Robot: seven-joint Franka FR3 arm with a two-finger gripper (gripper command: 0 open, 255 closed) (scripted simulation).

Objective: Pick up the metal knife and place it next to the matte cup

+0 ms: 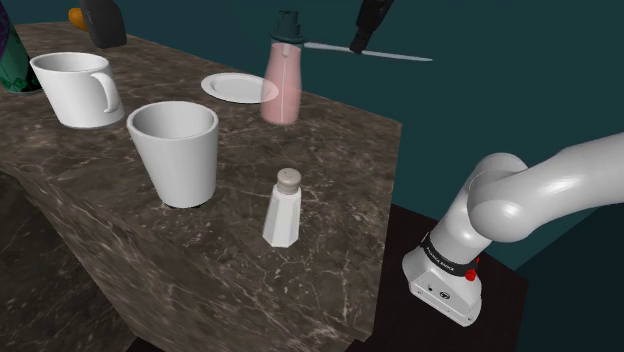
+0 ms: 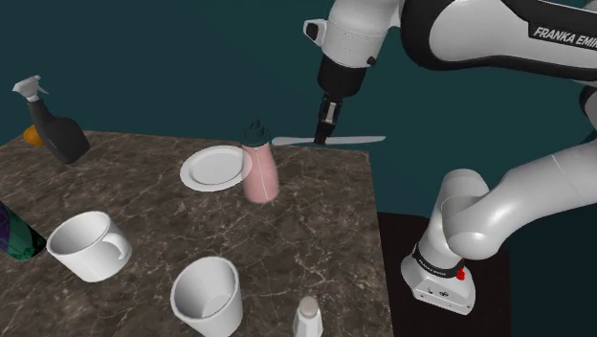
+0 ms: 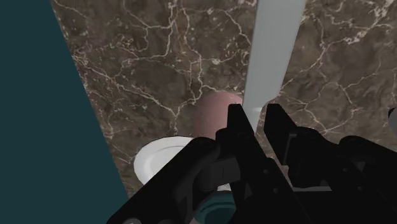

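A pale grey knife (image 1: 400, 56) hangs level in the air above the far edge of the dark marble counter (image 1: 330, 270). My black gripper (image 1: 360, 46) is shut on its middle, seen also from the second exterior view as gripper (image 2: 323, 137) and knife (image 2: 359, 141). In the wrist view the fingers (image 3: 236, 124) clasp the knife's long blade (image 3: 277, 51). A white handle-less cup (image 1: 175, 150) stands upright near the counter's front, well away from the gripper; it appears too as the cup (image 2: 207, 295). A white mug (image 1: 80, 88) with a handle sits beside it.
A pink bottle (image 1: 283, 85) with a dark cap stands just below the knife, beside a white plate (image 1: 238, 87). A white shaker (image 1: 283, 208) stands near the counter's edge. A spray bottle (image 2: 53, 124) and a dark green bottle (image 2: 14, 235) occupy the counter's far side.
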